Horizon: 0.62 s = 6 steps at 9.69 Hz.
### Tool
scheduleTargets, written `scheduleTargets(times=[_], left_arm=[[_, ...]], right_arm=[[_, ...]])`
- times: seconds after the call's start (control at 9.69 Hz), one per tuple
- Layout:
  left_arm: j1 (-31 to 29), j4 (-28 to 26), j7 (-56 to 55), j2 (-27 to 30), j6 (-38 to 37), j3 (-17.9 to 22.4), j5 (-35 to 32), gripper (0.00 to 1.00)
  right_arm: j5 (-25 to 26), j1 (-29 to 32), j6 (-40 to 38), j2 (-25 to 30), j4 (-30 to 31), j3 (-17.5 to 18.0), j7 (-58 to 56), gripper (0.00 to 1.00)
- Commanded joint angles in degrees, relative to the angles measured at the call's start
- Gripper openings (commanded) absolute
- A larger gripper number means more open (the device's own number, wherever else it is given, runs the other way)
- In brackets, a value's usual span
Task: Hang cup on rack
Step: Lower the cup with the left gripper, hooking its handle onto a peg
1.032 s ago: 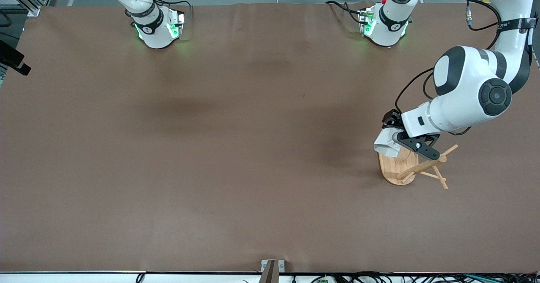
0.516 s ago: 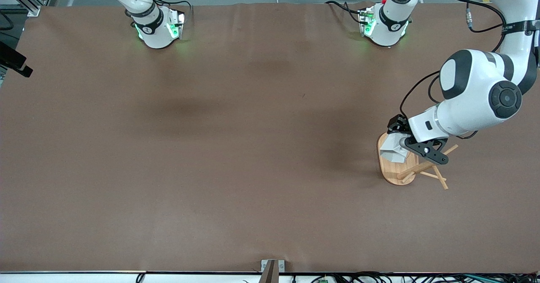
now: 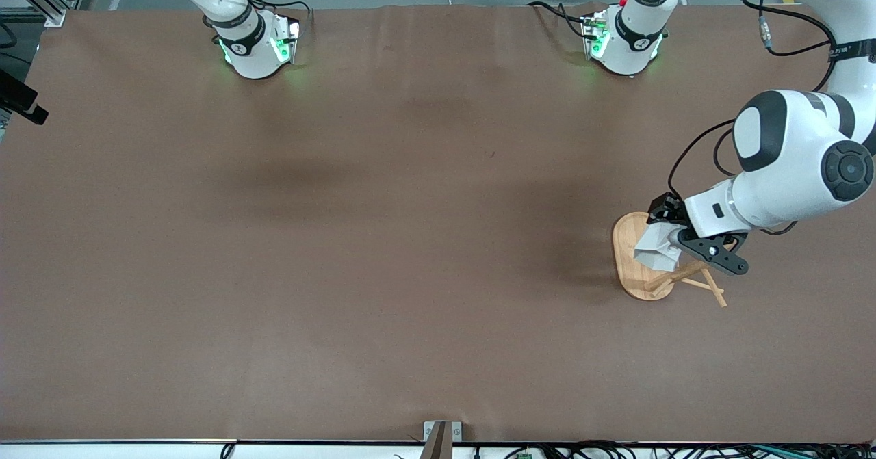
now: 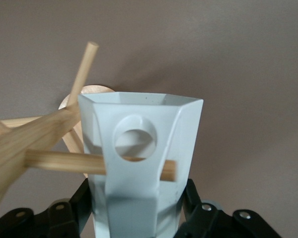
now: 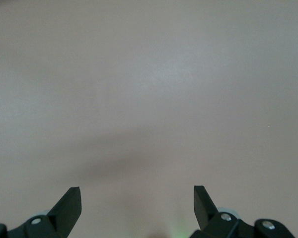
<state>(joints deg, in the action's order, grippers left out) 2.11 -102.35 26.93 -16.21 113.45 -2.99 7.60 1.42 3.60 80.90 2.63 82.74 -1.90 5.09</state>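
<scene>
One white cup (image 3: 655,252) is hanging in the air over the oval base of the single bamboo rack (image 3: 631,262), which is standing near the table edge at the left arm's end. Nothing is showing inside the cup. In the left wrist view a peg (image 4: 97,162) is crossing behind its handle tab, just under the hole. The left gripper (image 3: 677,240), reaching down from a bent arm, is pinching the cup. The right gripper (image 5: 137,206) is waiting with fingers spread above the bare table (image 3: 383,240).

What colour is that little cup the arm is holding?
The cup is plain white, with no pattern; the left wrist view shows it best.
</scene>
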Motion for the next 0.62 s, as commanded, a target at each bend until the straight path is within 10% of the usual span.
scheduleTargets(times=[0.0, 0.1, 0.21, 0.52], left_arm=[[0.35, 0.49, 0.85, -2.16, 1.86, 0.79, 0.39, 0.1], [0.35, 0.49, 0.41, -2.24, 2.04, 0.8, 0.65, 0.43], [0.35, 0.57, 0.23, -2.16, 2.21, 0.8, 0.83, 0.99], [-0.26, 0.49, -3.88, 0.73, 1.17, 0.62, 0.83, 1.0]], right_arm=[[-0.28, 0.53, -0.3, -0.08, -0.65, 0.14, -0.26, 1.0], [-0.37, 0.53, -0.3, -0.08, -0.73, 0.14, -0.26, 1.0], [-0.37, 0.53, -0.3, -0.08, -0.65, 0.14, -0.26, 1.0], [-0.54, 0.53, -0.39, -0.08, -0.73, 0.14, -0.26, 1.0]])
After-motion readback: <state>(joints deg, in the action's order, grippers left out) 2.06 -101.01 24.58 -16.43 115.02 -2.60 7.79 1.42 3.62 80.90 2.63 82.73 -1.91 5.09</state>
